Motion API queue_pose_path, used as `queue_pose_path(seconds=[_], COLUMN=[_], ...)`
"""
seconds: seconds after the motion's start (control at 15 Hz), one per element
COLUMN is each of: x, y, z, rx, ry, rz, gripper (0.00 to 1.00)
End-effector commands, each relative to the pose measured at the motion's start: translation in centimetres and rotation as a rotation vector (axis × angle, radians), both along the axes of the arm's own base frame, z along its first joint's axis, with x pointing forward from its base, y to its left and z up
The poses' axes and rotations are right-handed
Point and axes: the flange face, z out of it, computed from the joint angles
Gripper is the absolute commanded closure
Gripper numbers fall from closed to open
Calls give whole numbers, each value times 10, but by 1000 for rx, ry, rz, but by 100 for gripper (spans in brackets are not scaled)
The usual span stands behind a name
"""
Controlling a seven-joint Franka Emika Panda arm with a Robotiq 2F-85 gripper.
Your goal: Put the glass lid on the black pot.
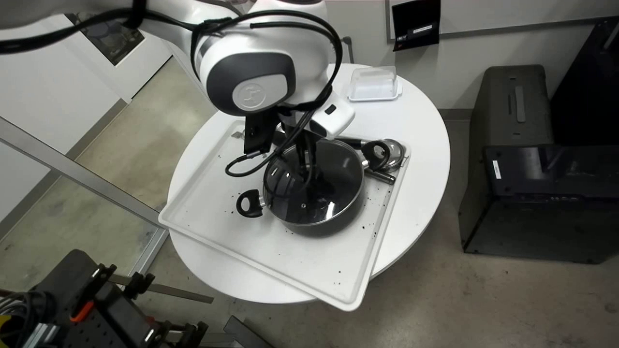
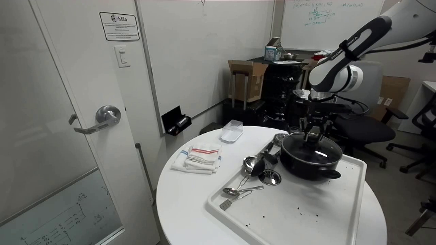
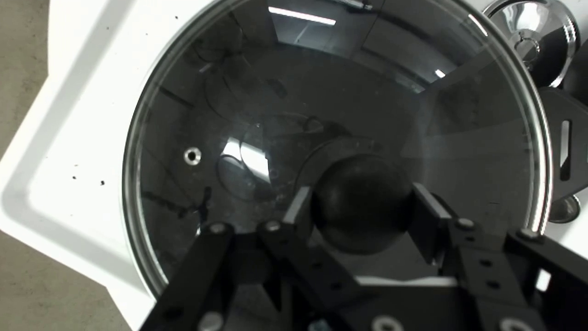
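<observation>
Glass lid (image 3: 330,110), apparently seated on the black pot (image 2: 301,167), is probably stiff, fairly weighty, breakable and slippery across its smooth face, so the best hold seems the black knob (image 3: 363,202), which the gripper (image 2: 313,139) pinches between its jaws.

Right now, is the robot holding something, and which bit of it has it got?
Yes, the glass lid, by the black knob in its middle: the gripper is closed against both sides of it.
</observation>
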Motion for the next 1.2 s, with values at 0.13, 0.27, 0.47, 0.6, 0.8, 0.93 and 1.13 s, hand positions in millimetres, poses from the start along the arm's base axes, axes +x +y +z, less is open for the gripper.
queue_pose_path(seconds=[0.13,0.27,0.47,0.6,0.8,0.93,1.13], x=[3,5,7,6,4,3,0], y=[12,14,17,18,19,21,22], z=[5,6,6,5,4,4,7], rx=[7,7,7,8,10,5,-7], ry=[-60,-74,-87,-84,-76,-67,-53], rz=[-28,-28,-26,-24,-21,-15,-13], gripper=[8,0,0,0,0,0,0])
